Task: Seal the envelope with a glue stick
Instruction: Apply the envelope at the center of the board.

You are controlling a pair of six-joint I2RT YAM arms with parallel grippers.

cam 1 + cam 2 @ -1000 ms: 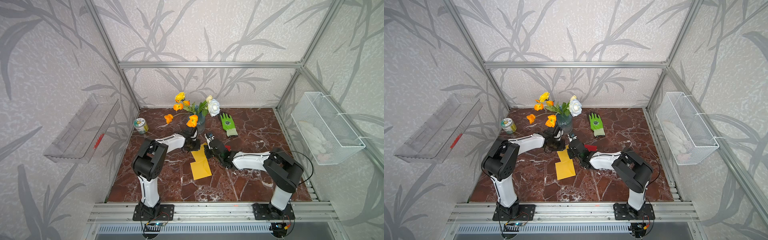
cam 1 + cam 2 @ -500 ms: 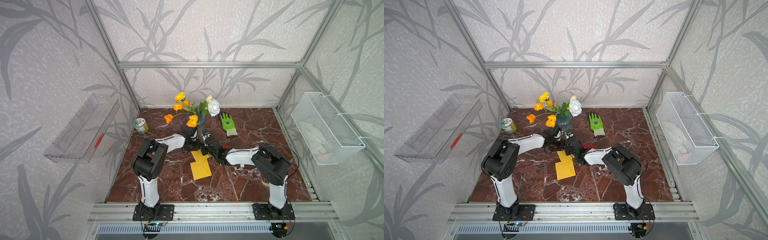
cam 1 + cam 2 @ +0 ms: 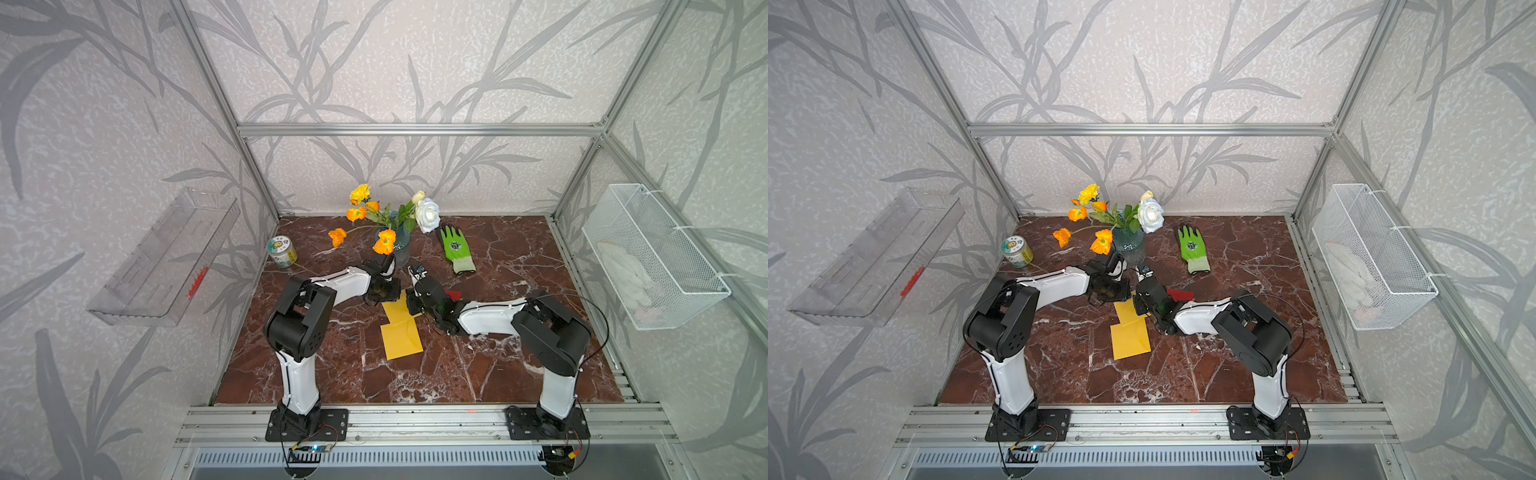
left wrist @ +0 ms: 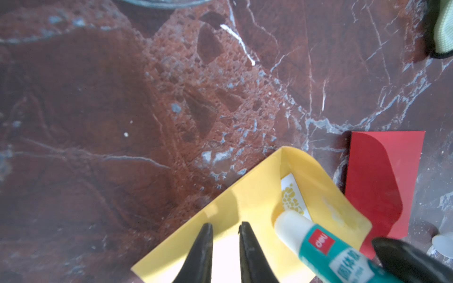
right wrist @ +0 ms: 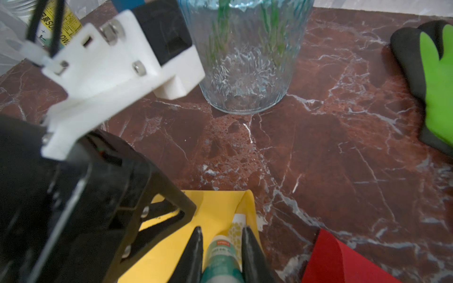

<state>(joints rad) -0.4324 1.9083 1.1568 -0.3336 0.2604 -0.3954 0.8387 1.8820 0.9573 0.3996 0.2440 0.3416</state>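
In both top views the yellow paper envelope [image 3: 402, 337] [image 3: 1130, 337] lay near the middle of the dark red marble table [image 3: 498, 365], its flap end toward the far edge. The left gripper [image 3: 384, 291] and the right gripper [image 3: 415, 300] met over that flap end. A red paper envelope [image 3: 455, 296] lay just right of them. Farther back stood a ribbed glass vase of flowers [image 3: 401, 247], a green work glove [image 3: 457, 249] and, by the left edge, a small tin [image 3: 281, 252]. Against a second earlier, the right arm had folded its elbow inward and carried its gripper closer to the left one. The left arm and the yellow envelope had not shifted.

In the left wrist view the left gripper [image 4: 225, 232] hung over the yellow envelope [image 4: 245, 201] with its jaws a little apart and nothing between them. The glue stick [image 4: 318, 242], white with a teal label, pointed its white end into the open mouth, beside a white card with yellow dots [image 4: 291, 193].

In the right wrist view the right gripper [image 5: 221, 229] pinched the glue stick [image 5: 220, 257] between both fingers, its end at the yellow envelope [image 5: 215, 205].
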